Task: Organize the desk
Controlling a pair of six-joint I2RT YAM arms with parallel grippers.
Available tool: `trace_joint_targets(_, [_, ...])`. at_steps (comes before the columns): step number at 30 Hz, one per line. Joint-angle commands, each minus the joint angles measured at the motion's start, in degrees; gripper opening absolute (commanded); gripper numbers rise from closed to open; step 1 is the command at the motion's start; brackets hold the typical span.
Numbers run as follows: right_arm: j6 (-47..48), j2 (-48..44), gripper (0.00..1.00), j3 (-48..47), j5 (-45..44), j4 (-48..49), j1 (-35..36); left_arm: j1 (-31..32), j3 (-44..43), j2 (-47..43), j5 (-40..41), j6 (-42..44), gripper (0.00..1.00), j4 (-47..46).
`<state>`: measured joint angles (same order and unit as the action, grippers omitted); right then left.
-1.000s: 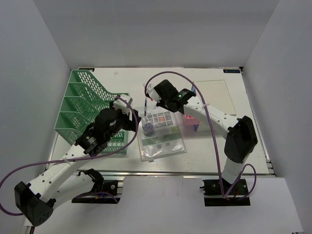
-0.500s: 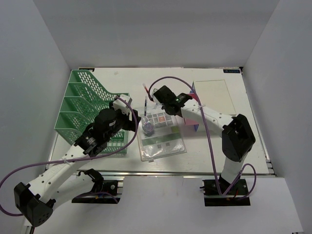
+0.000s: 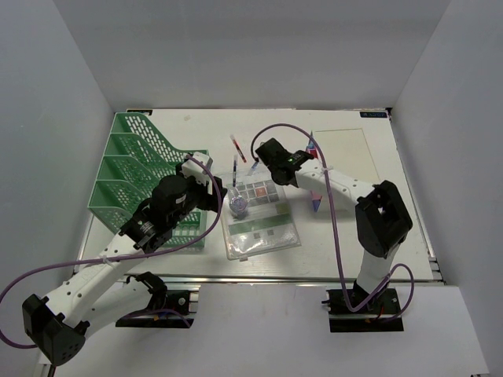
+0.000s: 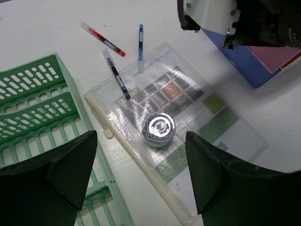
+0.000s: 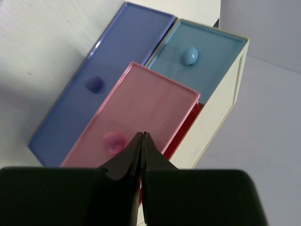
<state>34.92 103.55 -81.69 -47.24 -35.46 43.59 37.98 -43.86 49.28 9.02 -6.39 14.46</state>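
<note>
Item: table, a large flat white top filling the floor of a white-walled enclosure, with an aluminium rail along its near long edge, where both arm bases are bolted. On the left side stands a green mesh file rack. Beside it, at the centre, lies a clear mesh pouch holding a card of coloured squares. A round silvery object rests on top of the pouch. Three pens lie at the pouch's far end: a red pen on the bare table, a blue pen reaching the pouch edge, and a purple pen with one end on the pouch. To the right of the pouch sits a white drawer box with a violet-blue drawer, a teal drawer and a pink drawer, each with a small round knob; the pink front stands out from the box, its red side wall showing. Left hand: fingers wide apart, holding nothing, hovering above the pouch and the silvery object. Right hand: fingertips pressed together, with nothing seen between them, just beside the pink drawer's knob.
</note>
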Motion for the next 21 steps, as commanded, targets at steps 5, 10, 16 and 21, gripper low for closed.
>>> trace_joint_targets(5, [-0.4, -1.3, 0.00, 1.4, -2.3, -1.5, -3.0, -0.2, 0.5, -1.0, -0.4, 0.5, 0.85, -0.5])
trace_joint_targets(10, [-0.3, -1.6, 0.00, 1.9, -2.9, -2.5, -4.6, -0.2, 0.5, -1.1, -0.4, 0.4, 0.85, -0.5])
trace_joint_targets(16, [-1.0, -1.6, 0.00, 2.2, -3.0, -3.8, -6.1, -0.2, 0.6, -0.9, -0.4, 0.4, 0.85, -0.6])
trace_joint_targets(21, [-5.2, -3.5, 0.13, -4.1, 13.4, -9.3, -5.8, -0.2, 0.7, -0.8, -1.4, 0.6, 0.85, -0.8])
